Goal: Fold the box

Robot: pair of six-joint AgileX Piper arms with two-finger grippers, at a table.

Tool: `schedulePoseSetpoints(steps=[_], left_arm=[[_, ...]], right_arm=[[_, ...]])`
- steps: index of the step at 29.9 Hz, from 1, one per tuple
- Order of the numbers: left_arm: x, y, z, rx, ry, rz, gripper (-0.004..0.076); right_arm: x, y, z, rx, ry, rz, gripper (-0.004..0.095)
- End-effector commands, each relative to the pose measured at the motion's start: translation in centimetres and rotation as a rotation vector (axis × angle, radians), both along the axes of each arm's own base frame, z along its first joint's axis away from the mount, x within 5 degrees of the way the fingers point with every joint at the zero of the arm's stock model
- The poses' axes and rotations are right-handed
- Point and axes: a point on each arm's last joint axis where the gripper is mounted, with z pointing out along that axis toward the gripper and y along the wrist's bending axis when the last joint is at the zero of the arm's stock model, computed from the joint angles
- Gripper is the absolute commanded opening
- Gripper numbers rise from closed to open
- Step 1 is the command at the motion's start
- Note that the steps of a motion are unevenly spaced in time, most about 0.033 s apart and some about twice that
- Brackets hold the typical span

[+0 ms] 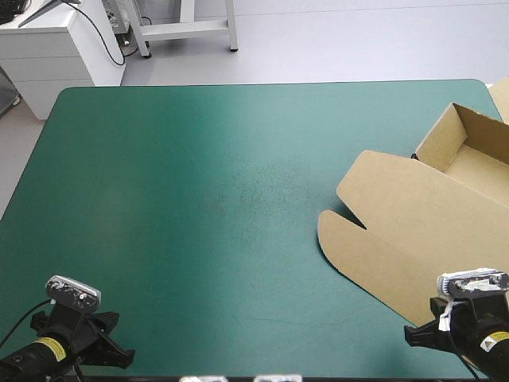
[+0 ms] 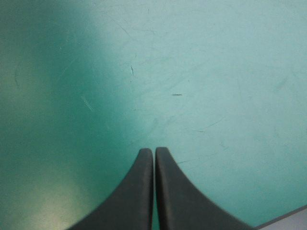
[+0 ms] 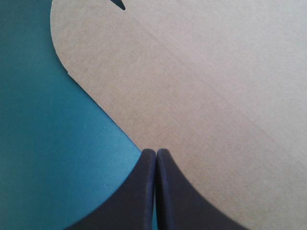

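The brown box (image 1: 413, 231) lies at the right side of the teal-green cover (image 1: 199, 199), partly formed. Its tray (image 1: 449, 139) stands with walls raised and the inside open at the end of the box nearest the table's far right corner. Its lid (image 1: 382, 199) lies flat on the cover, spreading from the tray toward the middle of the table and the near edge. The lid's free edge ends in two rounded lobes with a short dark slit between them. The right gripper (image 3: 156, 152) hangs at the near end of the box, above the lid's straight edge, where board and cover meet. Its black fingers are pressed together into one pointed arch, with nothing between them. Ahead of them the plain board of the box (image 3: 201, 96) fills most of the right wrist view, with a crease line running across it, and bare cover lies beside it. The tips do not touch the board. The left gripper (image 2: 154, 151) is well apart from the box, near the opposite near corner of the table. Its fingers are likewise closed tip to tip and empty, over bare, lightly scratched cover (image 2: 201, 72).
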Motion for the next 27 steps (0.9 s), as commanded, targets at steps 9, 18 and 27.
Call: schedulePoseSetpoints(steps=[9,18,27], left_arm=[[0.4,-0.2,1.0,-0.026,-0.055,-0.005,-0.0008],[0.4,-0.2,1.0,-0.026,-0.055,-0.005,-0.0008],[0.4,-0.2,1.0,-0.026,-0.055,-0.005,-0.0008]], right_arm=[[-0.6,0.4,0.7,0.005,-0.147,0.030,-0.0021],[-1.0,0.5,0.8,0.003,-0.183,0.029,-0.0021],[-1.0,0.5,0.8,0.003,-0.187,0.028,-0.0021]])
